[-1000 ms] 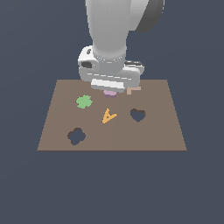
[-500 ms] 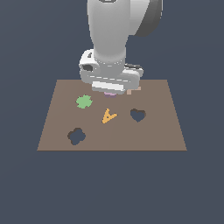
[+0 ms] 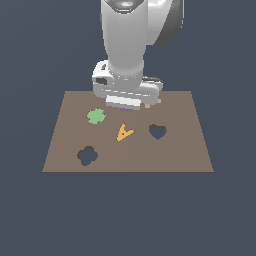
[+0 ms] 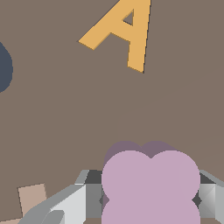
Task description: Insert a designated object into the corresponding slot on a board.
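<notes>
Gripping the lilac piece, the gripper has its fingers pinched against both sides of it in the wrist view. Piece has a lobed, rounded outline and appears slightly above the board, with a darker purple shadow just past its edge. Whether it touches the board surface, cannot tell.

Exterior view: the arm's grey wrist hangs over the far-middle part of the brown board; only a thin purple sliver shows under the gripper, fingers mostly hidden by the wrist body. A partly hidden tan piece sits just beside the gripper at its 3 o'clock.

Taking the orange A-shaped piece as the board's clock centre in the exterior view:
- gripper and lilac piece at 12 o'clock, near
- green clover-shaped piece at about 10 o'clock, lying flat
- clover-shaped slot at about 8 o'clock, dark, nothing in it
- heart-shaped hole at 3 o'clock, dark

Lilac piece is well apart from the clover slot, with the green piece off to one side. Wrist view also shows the orange A lying flat and a dark curved hole edge at frame edge; which hole it is, cannot tell.
</notes>
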`<state>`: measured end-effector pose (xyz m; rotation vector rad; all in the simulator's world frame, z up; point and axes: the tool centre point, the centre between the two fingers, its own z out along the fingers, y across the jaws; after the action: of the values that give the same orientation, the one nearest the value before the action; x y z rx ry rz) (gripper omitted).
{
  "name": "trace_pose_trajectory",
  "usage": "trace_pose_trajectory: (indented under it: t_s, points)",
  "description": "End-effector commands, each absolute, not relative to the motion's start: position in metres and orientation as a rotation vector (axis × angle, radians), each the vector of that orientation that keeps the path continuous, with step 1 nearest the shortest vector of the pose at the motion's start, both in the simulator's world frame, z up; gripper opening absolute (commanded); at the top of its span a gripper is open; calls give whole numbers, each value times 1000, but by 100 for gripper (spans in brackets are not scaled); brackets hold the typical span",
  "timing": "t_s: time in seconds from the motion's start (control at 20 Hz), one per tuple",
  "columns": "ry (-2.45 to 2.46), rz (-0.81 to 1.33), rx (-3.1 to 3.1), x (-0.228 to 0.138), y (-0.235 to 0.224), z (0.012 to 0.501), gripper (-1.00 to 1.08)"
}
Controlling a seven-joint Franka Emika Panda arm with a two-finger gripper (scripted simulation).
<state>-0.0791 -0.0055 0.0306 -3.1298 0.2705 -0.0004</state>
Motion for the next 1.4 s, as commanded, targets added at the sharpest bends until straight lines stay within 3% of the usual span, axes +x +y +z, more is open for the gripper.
trace_pose_trajectory:
  t_s: [0.0,0.75,1.35]
  points:
    - [271,0,-3130,-79,-6,30,-100]
    - [203,0,-3135,-73,-15,31,-100]
    - [-107,0,-3140,-39,-58,34,-100]
